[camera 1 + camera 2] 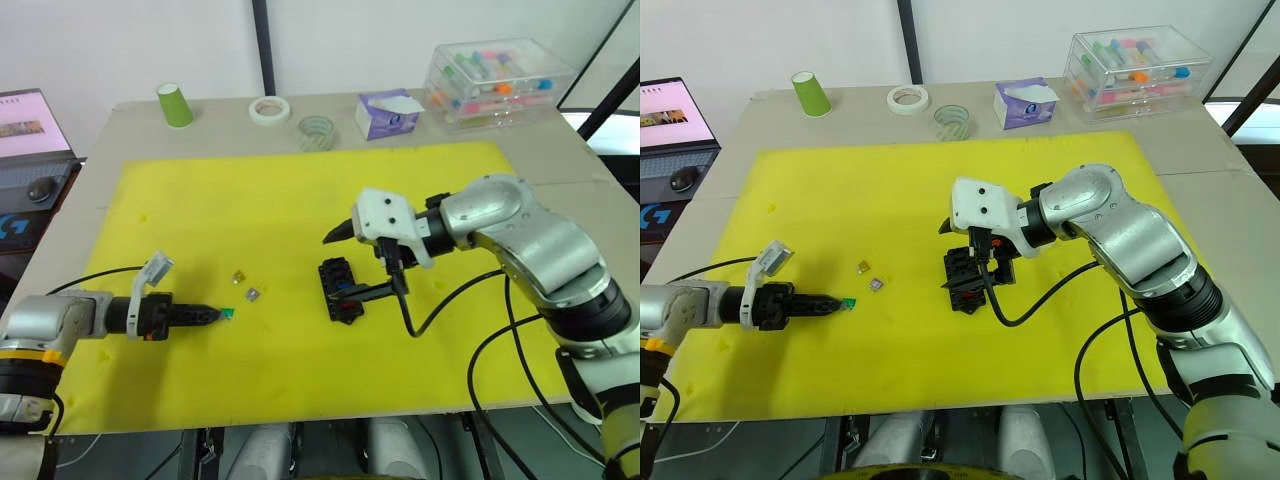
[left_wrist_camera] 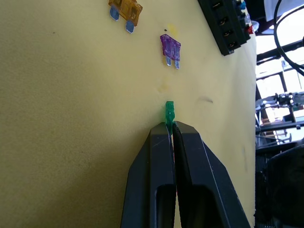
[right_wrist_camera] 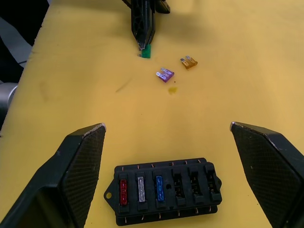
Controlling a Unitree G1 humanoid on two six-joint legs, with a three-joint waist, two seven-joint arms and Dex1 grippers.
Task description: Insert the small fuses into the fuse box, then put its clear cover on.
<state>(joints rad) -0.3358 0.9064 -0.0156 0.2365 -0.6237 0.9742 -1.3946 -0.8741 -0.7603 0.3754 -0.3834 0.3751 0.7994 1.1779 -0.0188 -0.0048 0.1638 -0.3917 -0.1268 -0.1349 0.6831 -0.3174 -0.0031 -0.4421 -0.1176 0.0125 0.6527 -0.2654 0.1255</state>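
**Green fuse pinched on the left, three empty slots off to its right**

Since the green fuse [image 2: 169,112] is clamped between my left gripper [image 1: 214,314]'s tips, with about half of it poking out past them, what matters now is where the fuse box [image 3: 164,192] lies from that hand. It sits well apart, toward the robot's right and near the mat's middle, directly under my right gripper [image 3: 166,130]. The left arm is plainly the one carrying, stretched low and nearly level over the yellow mat [image 1: 250,200], fingers pointing across toward the box.

The right wrist view shows the box's long axis running crosswise between my right fingers, which are spread wide on either side without touching it. A red fuse [image 3: 123,192], a clear fuse [image 3: 141,189] and a blue fuse [image 3: 159,188] fill three slots; the other three slots look empty, so I judge the task about half done on the fuses. I can't pick out the clear cover.

Two fuses lie loose on the mat between my left gripper and the box: a purple fuse [image 2: 170,48] nearer my left tips and an amber fuse [image 2: 125,10] just beyond it.

My guess is the next move needs the fuse carried rightward, blades turned down, lined up with the slot beside the blue one.
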